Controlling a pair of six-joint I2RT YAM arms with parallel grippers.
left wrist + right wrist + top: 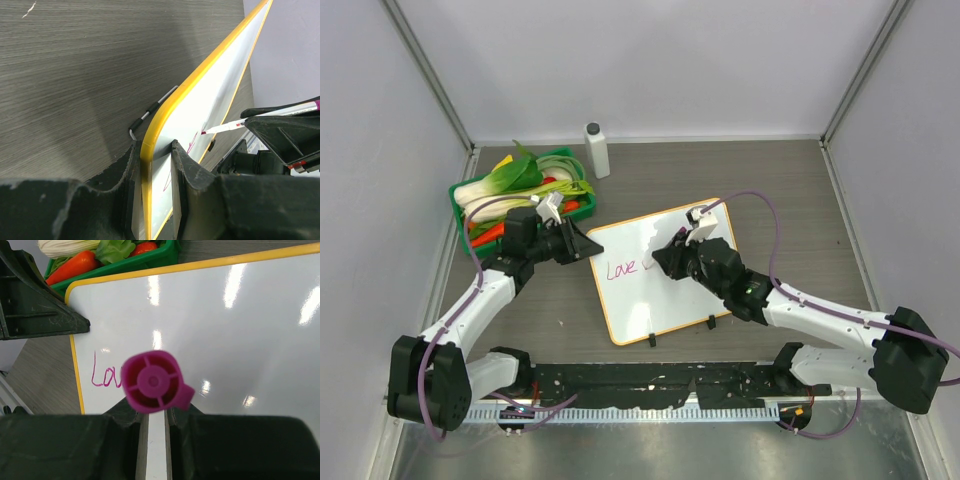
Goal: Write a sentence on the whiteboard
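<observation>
In the centre of the top view, the whiteboard is clamped at its left edge by the left gripper. The magenta marker is pinched in the right gripper. Only "Love" of the sentence is written, so light, even tip pressure is advised.

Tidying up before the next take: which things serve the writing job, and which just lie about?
In use: white orange-framed whiteboard, pink cursive writing, magenta marker, left gripper, right gripper.
Lying about: green plastic tray of vegetables, white bottle with grey cap.
</observation>
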